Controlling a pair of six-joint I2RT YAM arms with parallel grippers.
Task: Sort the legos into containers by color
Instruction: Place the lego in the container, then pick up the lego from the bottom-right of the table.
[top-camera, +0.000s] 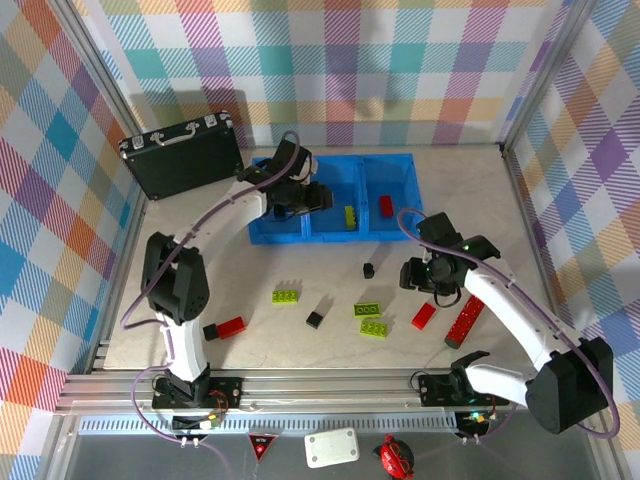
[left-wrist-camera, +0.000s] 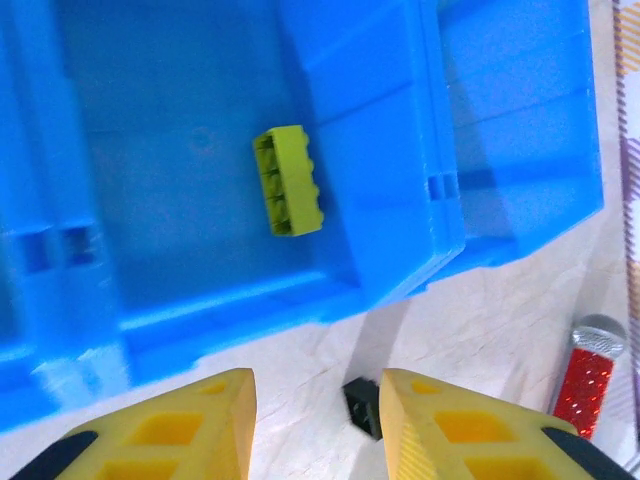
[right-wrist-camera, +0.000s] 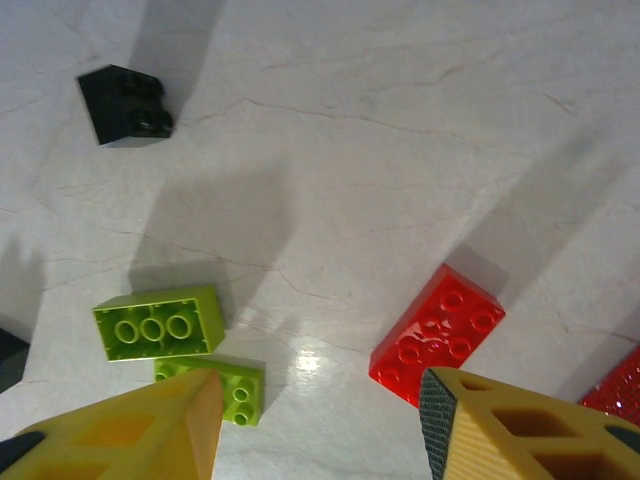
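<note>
Toward the far edge of the bench (top-camera: 470, 190), left jaws hang apart and empty over the blue bin (top-camera: 380, 235); right jaws spread above a red brick (right-wrist-camera: 437, 333), seemingly to grab it.

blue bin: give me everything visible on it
The blue bin looks like glossy bright-blue moulded plastic: one rectangular tray, upright, split by walls into three oblong compartments in a row. It sits flat on the pale marbled table, far middle, just right of the black case. The middle compartment holds a lime-green brick, the right one a red brick; the left one is largely hidden under the left arm. The left hand hangs open over it, empty.
</note>
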